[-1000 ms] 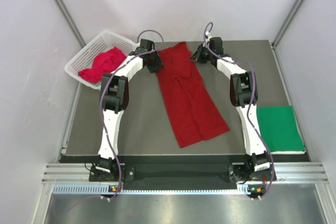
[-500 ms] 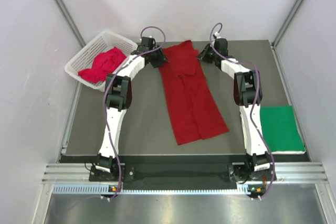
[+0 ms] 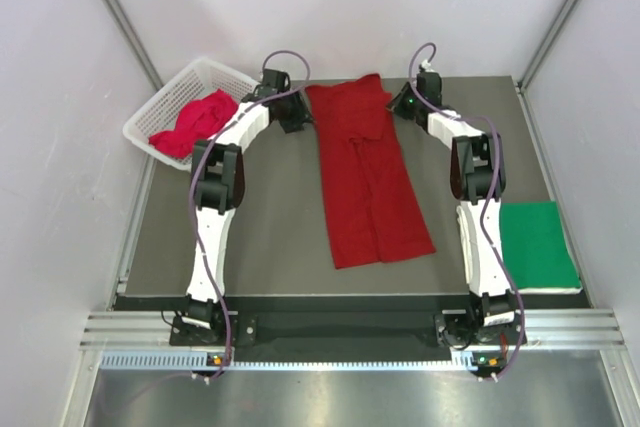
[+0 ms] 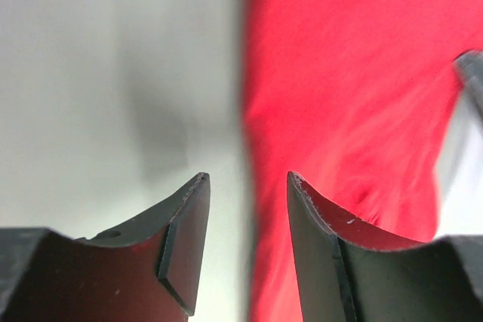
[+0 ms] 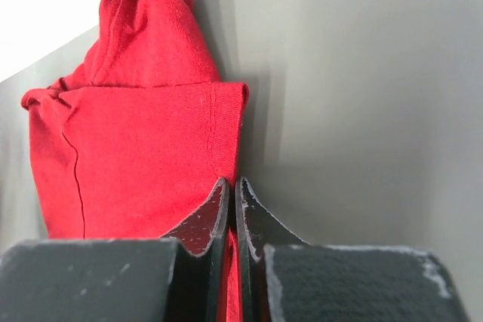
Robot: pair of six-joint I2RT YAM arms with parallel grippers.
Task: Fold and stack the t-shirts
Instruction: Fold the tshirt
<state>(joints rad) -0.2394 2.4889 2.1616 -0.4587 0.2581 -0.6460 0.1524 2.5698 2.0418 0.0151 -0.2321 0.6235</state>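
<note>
A dark red t-shirt (image 3: 365, 177) lies stretched lengthwise down the middle of the table, its far end near the back edge. My right gripper (image 3: 400, 105) is at that end's right corner. In the right wrist view it (image 5: 232, 184) is shut on the shirt's hem (image 5: 143, 148), with cloth pinched between the fingers. My left gripper (image 3: 297, 119) is at the far left corner and stands open (image 4: 247, 179). The shirt's edge (image 4: 347, 96) runs under the gap and the right finger. A folded bright green t-shirt (image 3: 535, 245) lies at the right. A pinkish red one (image 3: 195, 122) is crumpled in the basket.
The white lattice basket (image 3: 160, 97) stands at the far left corner, partly off the dark table mat (image 3: 260, 237). Metal frame posts rise at both back corners, and white walls close in on the left, right and back.
The right gripper has moved mainly to the right; the left one has barely moved. The right one has pulled the shirt's far end back and to the right, so the shirt now lies straighter.
</note>
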